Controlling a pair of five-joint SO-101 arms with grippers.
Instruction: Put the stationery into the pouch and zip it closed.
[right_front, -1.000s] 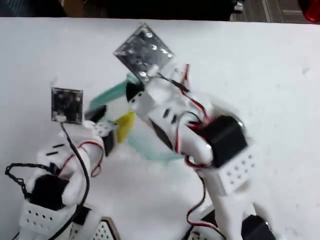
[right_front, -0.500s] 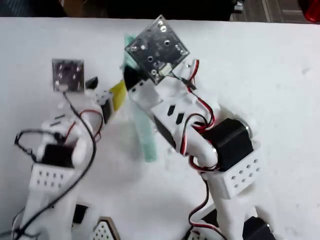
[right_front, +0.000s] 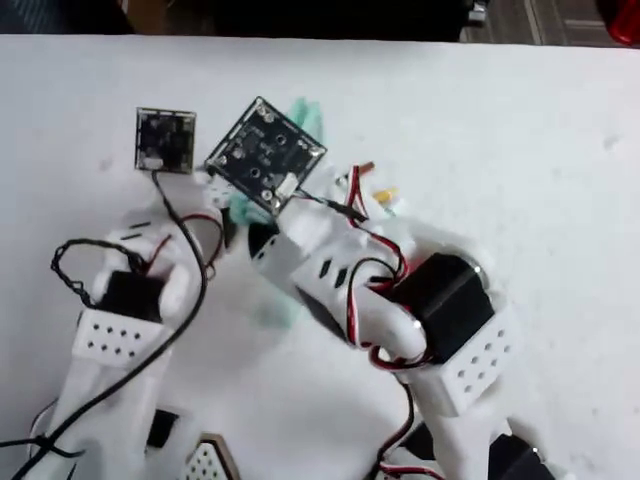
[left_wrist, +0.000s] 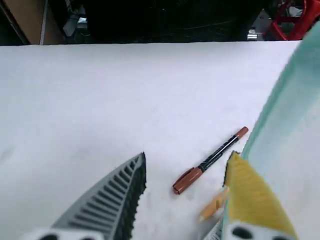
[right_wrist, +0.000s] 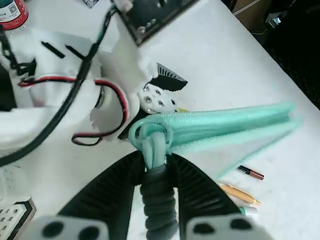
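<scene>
Where the right gripper (right_wrist: 156, 162) is seen from its own wrist, its black jaws are found clamped on the teal cord loop (right_wrist: 150, 135) at the end of the pouch (right_wrist: 225, 127). The left gripper (left_wrist: 187, 156) is recorded spread wide, its yellow finger (left_wrist: 250, 195) against the pouch wall. A brown pen (left_wrist: 210, 161) and an orange pencil (left_wrist: 212, 205) are noted on the table (left_wrist: 100, 100), outside the pouch.

pouch, pen and pencil: positions on table
pouch (right_wrist: 225, 127) with one end in right gripper (right_wrist: 154, 160); left gripper (left_wrist: 187, 156) just beside pouch, facing it; pen (left_wrist: 210, 161) and pencil (right_wrist: 239, 192) on table (left_wrist: 100, 100) beside pouch, near each other, not touching.
</scene>
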